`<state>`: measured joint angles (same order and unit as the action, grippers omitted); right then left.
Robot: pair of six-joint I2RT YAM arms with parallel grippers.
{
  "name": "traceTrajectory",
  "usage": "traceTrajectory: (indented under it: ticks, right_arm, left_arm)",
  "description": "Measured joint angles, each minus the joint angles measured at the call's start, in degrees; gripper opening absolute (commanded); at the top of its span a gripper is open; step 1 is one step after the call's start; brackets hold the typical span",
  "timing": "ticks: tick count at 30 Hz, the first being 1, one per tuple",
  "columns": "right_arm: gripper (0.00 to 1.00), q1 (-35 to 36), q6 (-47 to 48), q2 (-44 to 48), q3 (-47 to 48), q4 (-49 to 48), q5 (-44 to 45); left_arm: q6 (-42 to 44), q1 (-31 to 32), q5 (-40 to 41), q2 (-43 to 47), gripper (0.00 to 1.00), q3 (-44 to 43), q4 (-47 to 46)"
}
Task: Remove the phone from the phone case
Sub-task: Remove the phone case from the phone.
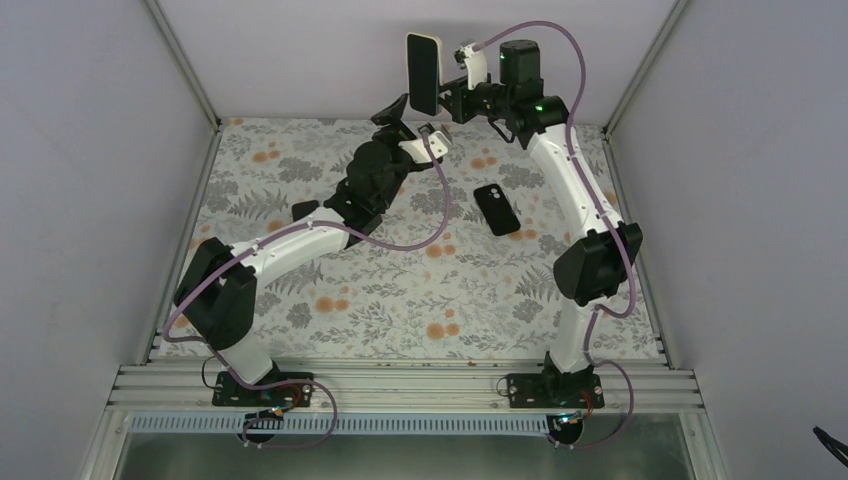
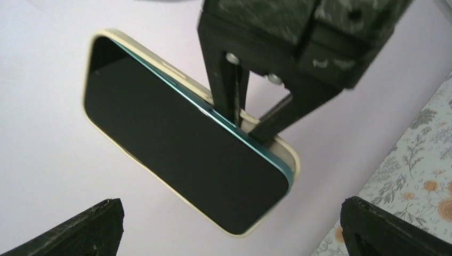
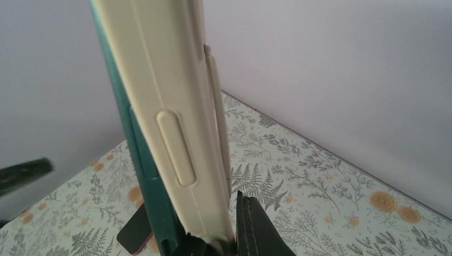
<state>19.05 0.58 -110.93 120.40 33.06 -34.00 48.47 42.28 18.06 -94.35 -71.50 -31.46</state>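
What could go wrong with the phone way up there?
The right gripper pinches just one edge of the cream case, high above the table. The phone shows a teal side peeking out, so it could pop free and fall. The left gripper sits open nearby, holding nothing, so it may not catch it.
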Motion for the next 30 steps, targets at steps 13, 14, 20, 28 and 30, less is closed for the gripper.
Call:
traceTrajectory:
  ticks: [13, 14, 20, 28, 30]
  right_arm:
    - [0.03, 0.13, -0.31, 1.73, -1.9, -0.94, -1.16]
    - [0.03, 0.13, -0.31, 1.79, -2.08, -0.94, -1.22]
    - [0.03, 0.24, -0.31, 1.79, -2.21, -1.29, -1.33]
    - [0.03, 0.81, -0.31, 2.14, -2.84, -1.4, -2.34]
    - [0.03, 0.81, -0.31, 2.45, -3.3, -1.36, -2.45]
  left_arm:
    - [0.37, 0.0, 3.74, -2.16, 1.0, -1.62, -3.65]
    - [0.42, 0.0, 3.93, -2.25, 1.0, -1.79, -3.72]
    - [1.92, 0.02, 5.4, -4.48, 1.0, -2.67, -6.36]
    - [3.87, 0.13, 8.31, -7.82, 1.0, -3.39, -8.85]
    - [3.89, 0.13, 8.7, -7.82, 1.0, -3.54, -9.53]
